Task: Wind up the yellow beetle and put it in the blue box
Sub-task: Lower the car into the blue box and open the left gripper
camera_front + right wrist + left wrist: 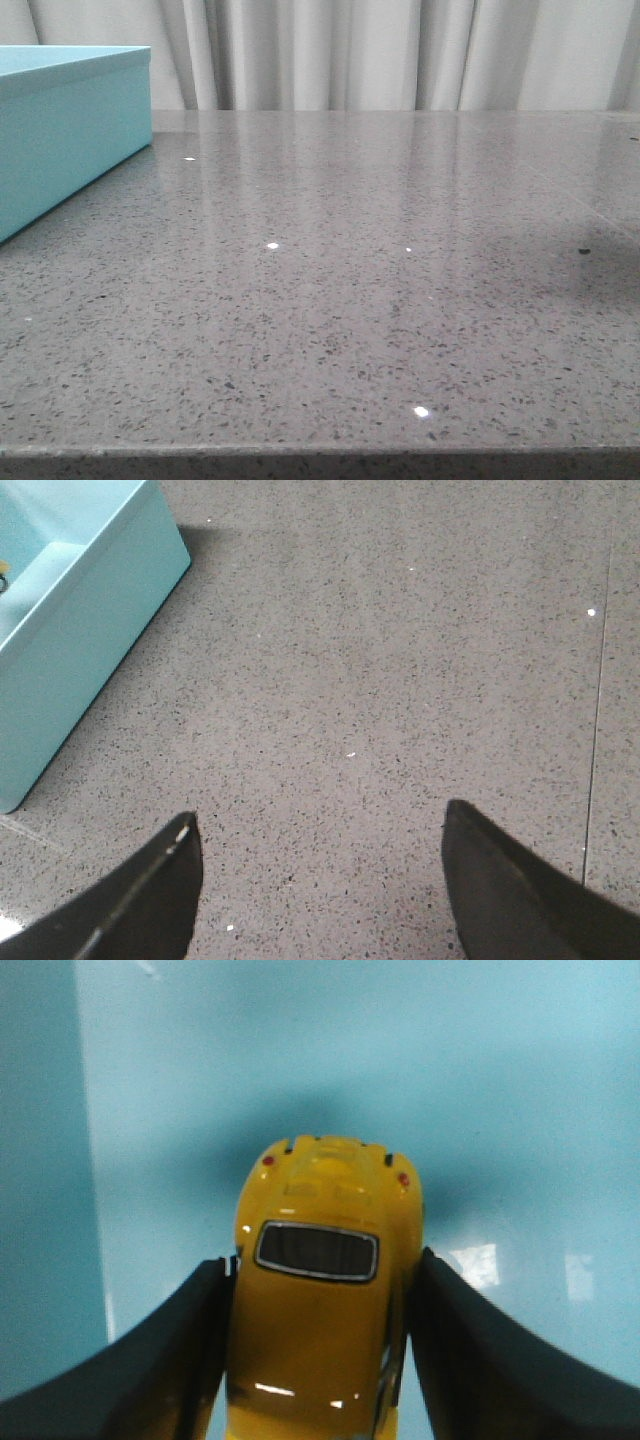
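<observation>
In the left wrist view the yellow beetle (320, 1320) is seen from above, its dark window and rounded end pointing away from the camera. My left gripper (322, 1257) is shut on it, one dark finger against each side of the body. Behind the car is the pale floor of the blue box (500, 1080), with the car's shadow on it. The blue box (70, 130) stands at the table's far left. My right gripper (320, 813) hangs open over bare table, to the right of the blue box (90, 610). Neither gripper shows in the front view.
The grey speckled stone table (350, 300) stretches from the box to the right edge, with its front edge near the camera. White curtains (400, 50) hang behind it. A thin seam (598, 680) runs through the tabletop.
</observation>
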You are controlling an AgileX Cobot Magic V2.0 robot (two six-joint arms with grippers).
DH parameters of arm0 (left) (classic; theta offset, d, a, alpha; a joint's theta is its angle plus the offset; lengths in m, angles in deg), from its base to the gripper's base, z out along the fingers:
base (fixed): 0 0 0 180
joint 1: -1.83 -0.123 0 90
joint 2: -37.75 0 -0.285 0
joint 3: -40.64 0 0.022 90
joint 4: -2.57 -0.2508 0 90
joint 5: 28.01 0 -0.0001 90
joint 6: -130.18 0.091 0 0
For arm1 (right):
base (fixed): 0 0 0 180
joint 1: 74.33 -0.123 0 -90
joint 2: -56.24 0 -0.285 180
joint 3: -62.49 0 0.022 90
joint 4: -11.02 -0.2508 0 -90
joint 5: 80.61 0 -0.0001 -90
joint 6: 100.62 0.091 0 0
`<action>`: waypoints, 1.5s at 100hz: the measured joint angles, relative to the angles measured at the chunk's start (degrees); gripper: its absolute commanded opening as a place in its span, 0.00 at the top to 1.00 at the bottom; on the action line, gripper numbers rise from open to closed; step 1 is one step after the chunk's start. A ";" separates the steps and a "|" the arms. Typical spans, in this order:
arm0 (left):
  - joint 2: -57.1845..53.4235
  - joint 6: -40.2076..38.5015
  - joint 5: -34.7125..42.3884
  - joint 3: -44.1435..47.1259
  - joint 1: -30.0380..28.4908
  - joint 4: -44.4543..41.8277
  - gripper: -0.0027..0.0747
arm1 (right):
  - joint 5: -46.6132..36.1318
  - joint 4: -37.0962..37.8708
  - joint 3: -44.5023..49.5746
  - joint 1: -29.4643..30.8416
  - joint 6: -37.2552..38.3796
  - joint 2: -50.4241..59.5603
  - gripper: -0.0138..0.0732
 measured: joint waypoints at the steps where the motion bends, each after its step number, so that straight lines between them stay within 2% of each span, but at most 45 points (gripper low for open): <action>1: 0.15 0.00 0.12 0.11 0.00 0.21 0.73 | 0.00 0.00 0.00 0.00 0.00 0.00 0.26; 31: 3.94 -0.12 1.31 0.20 0.00 2.14 0.72 | 0.00 0.00 0.00 0.00 0.00 0.00 0.26; 36: 4.07 -0.12 1.55 0.20 0.00 2.14 0.68 | -0.13 0.00 0.00 0.00 0.00 0.00 0.26; 48: 4.07 0.10 1.79 0.20 0.00 2.14 0.51 | -0.36 0.00 0.00 0.00 0.00 0.00 0.26; 58: 4.07 0.10 2.02 0.20 0.00 2.14 0.44 | -0.39 0.00 0.00 0.00 0.00 0.00 0.26; 101: 1.96 0.75 2.97 0.09 0.00 2.04 0.44 | -0.48 0.00 0.00 0.00 0.00 0.00 0.26; 113: -1.24 1.40 3.08 0.09 0.00 2.29 0.50 | -0.48 0.53 0.00 0.00 0.00 0.00 0.26; 123: -4.40 2.41 2.97 0.09 0.00 3.61 0.64 | -0.48 1.14 0.09 0.00 0.00 0.00 0.30; 130: -6.72 2.76 2.76 0.09 0.00 4.60 0.76 | -0.09 1.37 0.09 0.00 0.00 0.00 0.41; 144: -11.45 5.17 2.26 0.96 0.00 8.04 0.98 | 1.39 1.49 0.22 0.00 0.00 0.17 0.72; 150: -13.63 6.15 2.00 1.92 0.00 9.61 0.99 | 2.17 1.75 0.22 0.00 0.00 0.57 0.84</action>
